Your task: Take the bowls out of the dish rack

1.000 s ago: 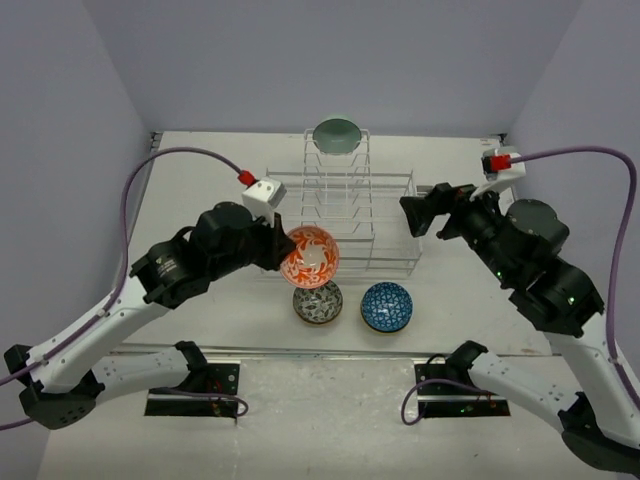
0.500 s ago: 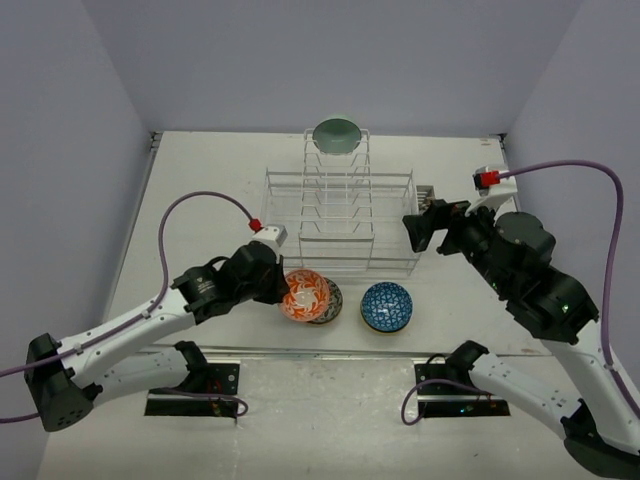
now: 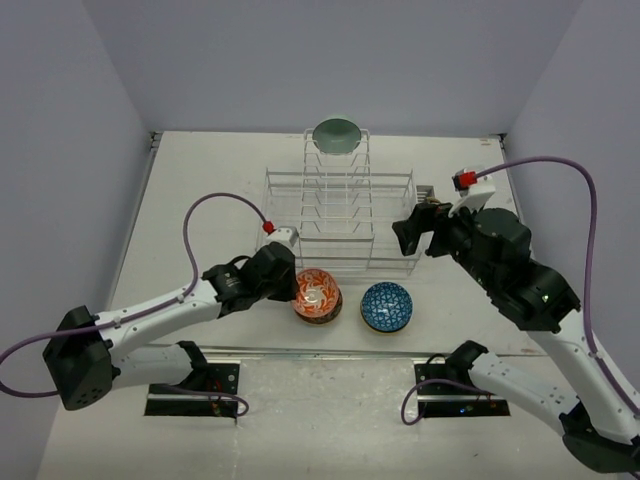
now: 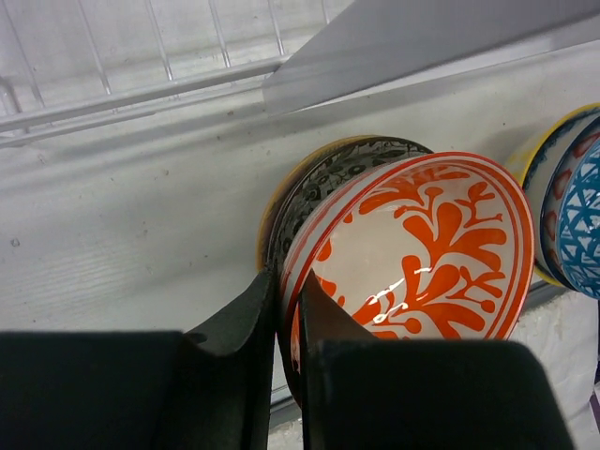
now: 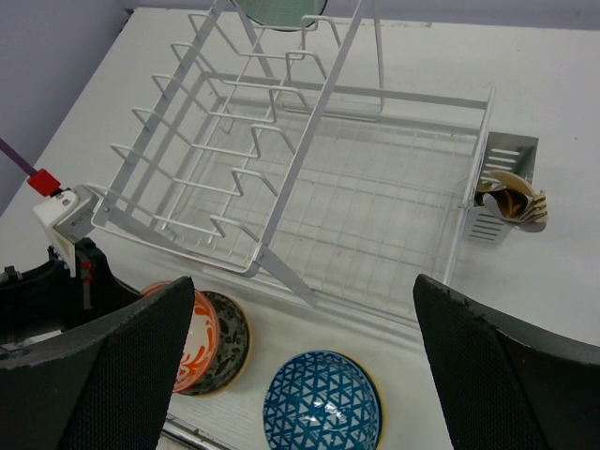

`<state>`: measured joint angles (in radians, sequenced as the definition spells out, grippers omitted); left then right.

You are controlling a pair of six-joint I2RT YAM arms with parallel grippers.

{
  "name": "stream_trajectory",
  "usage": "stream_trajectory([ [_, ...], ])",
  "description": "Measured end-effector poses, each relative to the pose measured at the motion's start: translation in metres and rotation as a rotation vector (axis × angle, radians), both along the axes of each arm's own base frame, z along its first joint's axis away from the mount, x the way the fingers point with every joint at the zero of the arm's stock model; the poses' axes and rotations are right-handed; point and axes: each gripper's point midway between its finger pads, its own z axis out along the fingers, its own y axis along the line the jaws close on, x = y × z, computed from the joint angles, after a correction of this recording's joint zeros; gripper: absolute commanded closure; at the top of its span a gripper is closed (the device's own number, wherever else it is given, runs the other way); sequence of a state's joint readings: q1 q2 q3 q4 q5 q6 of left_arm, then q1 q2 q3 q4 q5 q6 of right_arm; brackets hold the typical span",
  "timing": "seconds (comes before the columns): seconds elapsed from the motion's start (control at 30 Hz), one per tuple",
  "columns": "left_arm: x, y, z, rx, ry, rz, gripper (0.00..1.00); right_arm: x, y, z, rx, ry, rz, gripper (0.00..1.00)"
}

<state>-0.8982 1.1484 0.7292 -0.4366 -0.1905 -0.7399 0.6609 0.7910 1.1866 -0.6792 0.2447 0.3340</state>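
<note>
My left gripper (image 3: 291,284) is shut on the left rim of the orange-red bowl (image 3: 316,290), which sits tilted in the grey-speckled bowl (image 3: 328,311) in front of the dish rack (image 3: 340,215). In the left wrist view the fingers (image 4: 246,319) pinch the orange rim (image 4: 422,253) over the speckled bowl (image 4: 342,169). The blue mosaic bowl (image 3: 386,306) stands on the table to the right. A dark green bowl (image 3: 337,136) stands upright at the rack's far end. My right gripper (image 3: 412,228) is open and empty above the rack's right side (image 5: 302,286).
A small side caddy (image 5: 502,197) with utensils hangs on the rack's right end. The rack's central slots (image 5: 234,141) are empty apart from the green bowl (image 5: 277,9). The table's near edge (image 3: 330,350) runs just below the bowls.
My left gripper has carried the orange-red bowl down from mid-air and set it into the grey-speckled bowl. My right gripper has shifted a little left toward the rack.
</note>
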Motion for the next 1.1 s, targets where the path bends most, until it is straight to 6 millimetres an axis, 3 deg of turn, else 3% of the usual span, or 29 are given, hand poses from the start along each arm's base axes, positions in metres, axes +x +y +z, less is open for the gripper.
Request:
stream_trajectory([
  [0.23, 0.007, -0.005, -0.007, 0.0, -0.004, 0.026, 0.75, 0.004, 0.005, -0.01, -0.013, 0.027, 0.008, 0.01],
  [0.43, 0.011, -0.01, -0.002, -0.033, -0.018, 0.035, 0.56, 0.003, 0.006, -0.008, -0.007, 0.019, 0.011, 0.01],
  [0.67, 0.009, -0.013, 0.013, -0.074, -0.047, 0.027, 0.6, 0.003, 0.008, -0.009, -0.005, 0.024, 0.025, 0.01],
  [0.8, 0.005, -0.011, 0.027, -0.101, -0.075, 0.016, 0.4, 0.008, 0.013, -0.01, -0.015, 0.021, 0.033, 0.01],
  [0.83, 0.004, -0.01, 0.031, -0.109, -0.082, 0.015, 0.28, 0.012, 0.015, -0.01, -0.025, 0.022, 0.034, 0.01],
  [0.9, 0.002, -0.006, 0.04, -0.125, -0.102, 0.01, 0.17, 0.021, 0.021, -0.004, -0.044, 0.011, 0.038, 0.01],
  [0.93, 0.0, -0.004, 0.046, -0.132, -0.113, 0.009, 0.0, 0.027, 0.024, 0.0, -0.054, 0.002, 0.04, 0.01],
  [1.1, -0.002, 0.005, 0.079, -0.138, -0.182, -0.023, 0.0, 0.085, 0.05, 0.022, -0.178, -0.084, 0.034, 0.01],
])
